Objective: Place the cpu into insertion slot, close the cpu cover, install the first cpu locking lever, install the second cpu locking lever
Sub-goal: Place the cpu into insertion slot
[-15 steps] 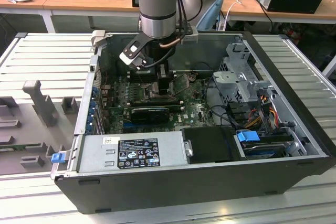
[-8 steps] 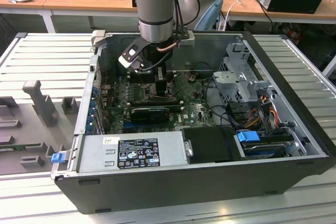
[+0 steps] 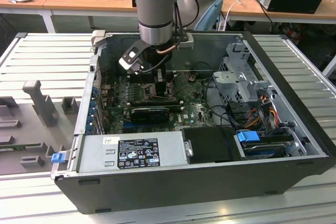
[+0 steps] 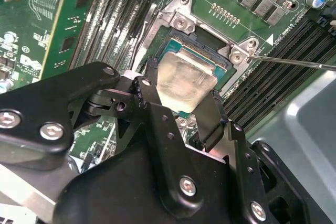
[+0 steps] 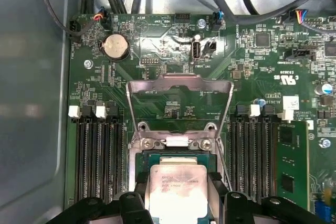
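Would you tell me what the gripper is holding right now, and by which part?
The gripper holds the cpu by two opposite edges, its fingers flanking the pale face, at the insertion slot.

One cpu [image 5: 176,184], one insertion slot [image 5: 202,160], one cpu cover [image 5: 179,83] and one coin battery [image 5: 115,46] are showing in the first wrist view.

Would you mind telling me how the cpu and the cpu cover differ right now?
The pale tan-silver square cpu is solid; the thin silvery metal cpu cover is a windowed frame. The cpu sits over the socket, held by the end effector; the cover is swung open. Both are square and metallic.
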`<state>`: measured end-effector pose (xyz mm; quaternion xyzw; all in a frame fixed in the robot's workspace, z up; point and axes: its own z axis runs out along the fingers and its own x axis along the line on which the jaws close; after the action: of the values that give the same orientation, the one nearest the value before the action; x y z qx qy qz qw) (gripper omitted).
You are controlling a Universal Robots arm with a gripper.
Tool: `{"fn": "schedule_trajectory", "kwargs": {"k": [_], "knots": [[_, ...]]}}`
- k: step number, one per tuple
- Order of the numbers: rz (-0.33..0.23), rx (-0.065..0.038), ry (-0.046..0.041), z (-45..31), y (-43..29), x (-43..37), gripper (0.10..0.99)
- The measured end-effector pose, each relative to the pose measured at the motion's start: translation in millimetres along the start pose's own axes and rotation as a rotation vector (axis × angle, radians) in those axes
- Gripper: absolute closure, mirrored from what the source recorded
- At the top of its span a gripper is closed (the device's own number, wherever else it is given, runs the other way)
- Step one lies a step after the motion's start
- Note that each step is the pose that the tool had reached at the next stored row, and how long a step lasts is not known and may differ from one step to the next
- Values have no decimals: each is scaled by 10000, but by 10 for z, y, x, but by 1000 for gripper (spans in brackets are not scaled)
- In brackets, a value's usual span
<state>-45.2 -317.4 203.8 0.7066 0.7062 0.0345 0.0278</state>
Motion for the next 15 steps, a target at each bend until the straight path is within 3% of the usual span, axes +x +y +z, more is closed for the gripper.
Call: {"fn": "schedule_trajectory", "kwargs": {"k": [12, 13, 15], "knots": [[0, -1, 1, 27, -7, 15, 549], [-1, -1, 2, 26, -7, 15, 482], [3, 0, 0, 8, -6, 15, 482]]}}
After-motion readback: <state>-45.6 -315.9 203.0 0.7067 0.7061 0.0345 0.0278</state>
